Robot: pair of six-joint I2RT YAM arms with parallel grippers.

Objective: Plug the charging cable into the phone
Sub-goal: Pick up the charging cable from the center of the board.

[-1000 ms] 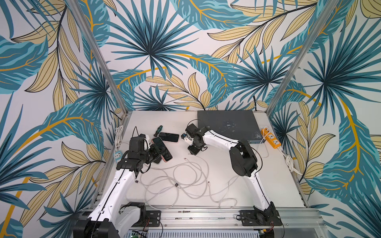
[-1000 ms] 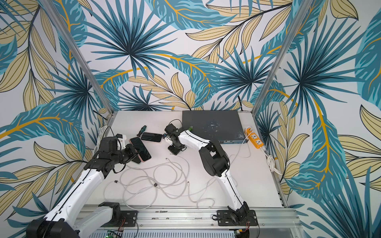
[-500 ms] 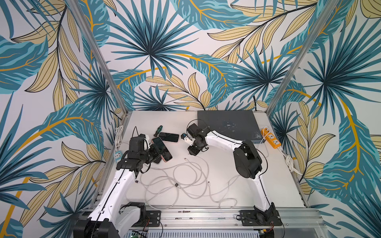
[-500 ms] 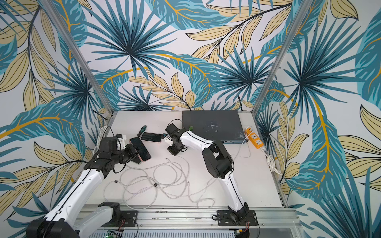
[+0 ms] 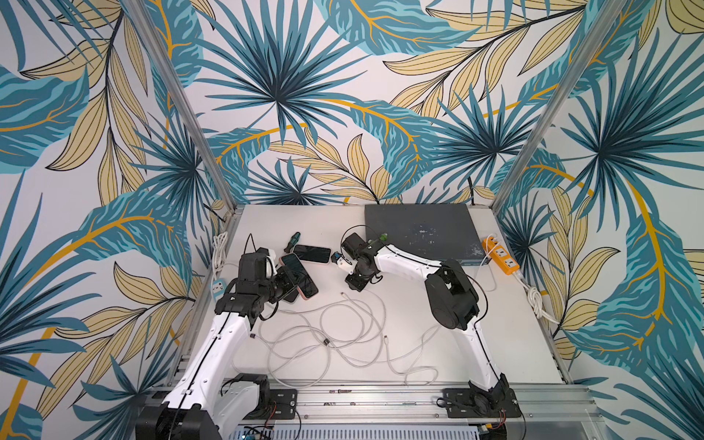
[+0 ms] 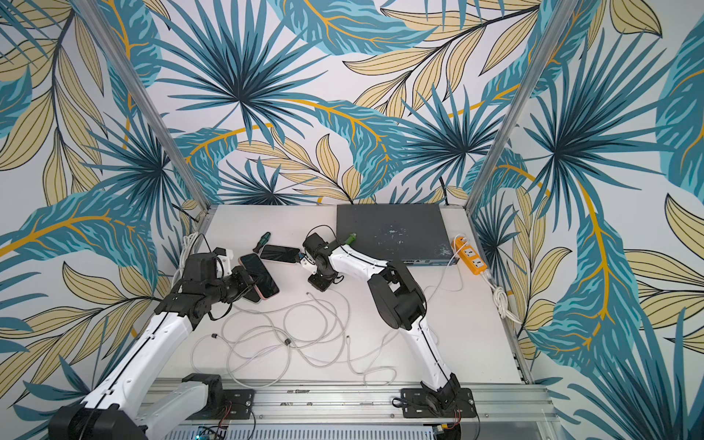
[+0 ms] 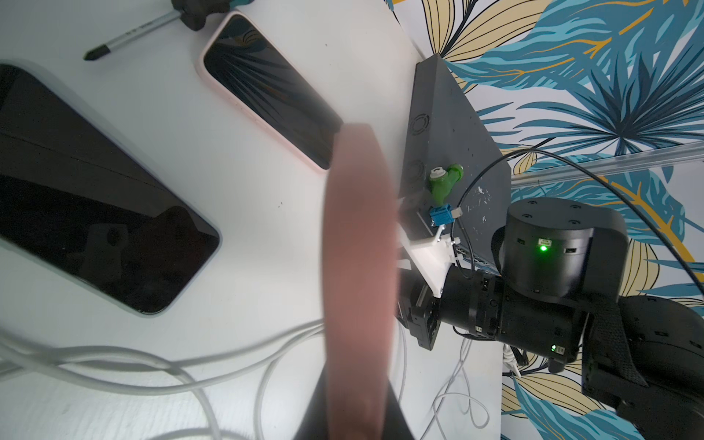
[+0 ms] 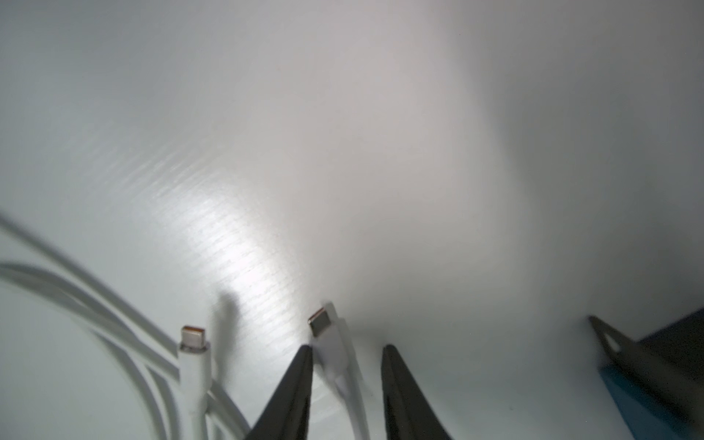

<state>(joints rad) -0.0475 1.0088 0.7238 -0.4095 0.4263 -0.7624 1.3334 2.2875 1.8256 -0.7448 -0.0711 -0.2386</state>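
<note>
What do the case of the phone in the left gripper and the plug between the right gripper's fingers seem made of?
Phone case: matte salmon-pink, rounded edge, probably silicone or soft plastic. Cable plug: smooth white sleeve, likely plastic, with shiny metal tip.

Cable plug between parted fingers

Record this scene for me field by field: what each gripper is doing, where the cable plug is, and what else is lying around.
Left gripper: shut on pink phone, held off the table
Right gripper: open, fingers either side of cable plug
Plugged in: not yet
Lying flat: grey phone, pale phone, screwdriver
</note>
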